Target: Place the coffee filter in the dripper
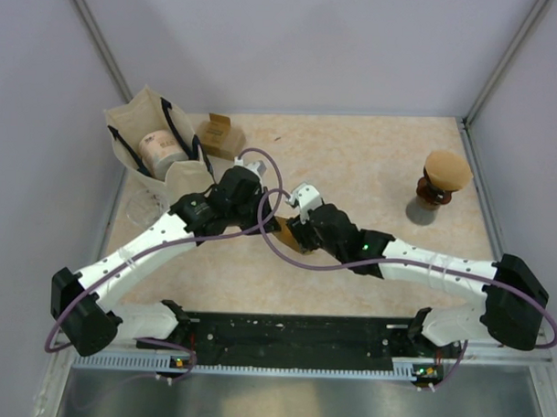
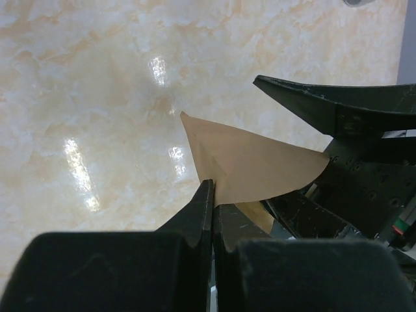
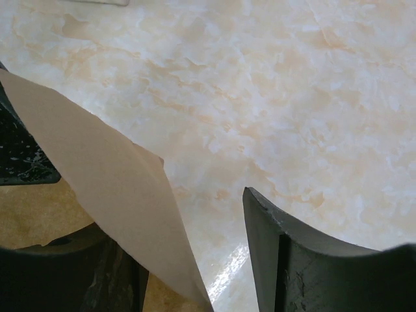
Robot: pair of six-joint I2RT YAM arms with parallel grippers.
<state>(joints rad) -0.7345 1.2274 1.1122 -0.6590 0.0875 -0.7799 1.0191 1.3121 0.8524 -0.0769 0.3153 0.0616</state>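
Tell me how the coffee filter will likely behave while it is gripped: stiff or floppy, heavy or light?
Probably light: the left fingers hold the coffee filter up by one edge alone. Likely flexible rather than stiff: in the right wrist view the sheet curves along a fold. It may crease easily, since it looks like thin paper.

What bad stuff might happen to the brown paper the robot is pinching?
The left gripper pinches only the edge of the coffee filter, so the thin paper might slip or tear. The right gripper is open at its other side; closing may crumple it. The dripper stands far to the right, so the paper might drop on the way.
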